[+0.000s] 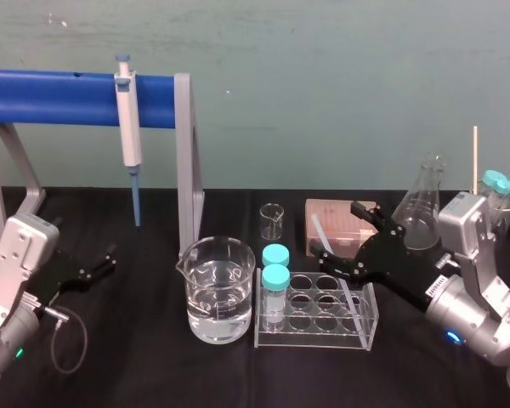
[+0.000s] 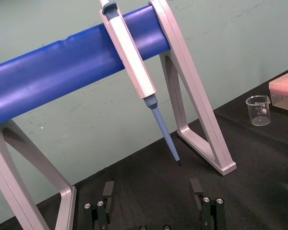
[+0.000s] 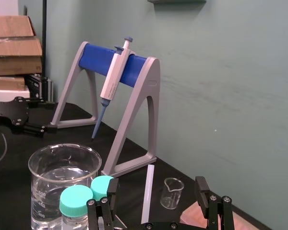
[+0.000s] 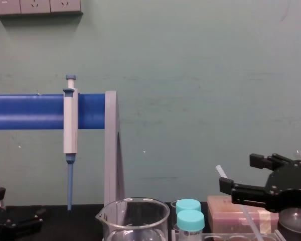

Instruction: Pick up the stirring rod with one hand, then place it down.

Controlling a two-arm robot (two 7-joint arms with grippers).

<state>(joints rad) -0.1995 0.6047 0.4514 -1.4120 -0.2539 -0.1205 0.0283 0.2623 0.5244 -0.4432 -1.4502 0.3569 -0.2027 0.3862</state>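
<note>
The right gripper (image 1: pixel 334 229) hovers with its fingers spread around the stirring rod (image 3: pixel 148 191), not touching it. The rod leans in the test tube rack (image 1: pixel 314 340). This seems to be the grasping step: next, the fingers should close on the rod. The left gripper (image 1: pixel 104 262) rests spread on the bench (image 1: pixel 153 374).

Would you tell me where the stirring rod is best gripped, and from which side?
Grip the stirring rod on its bare upper shaft, above the rack. It leans with its foot in a rack hole, so that part stands free. Come from the right, fingers either side: the open right gripper straddles it there. The left gripper sits idle, far left.
</note>
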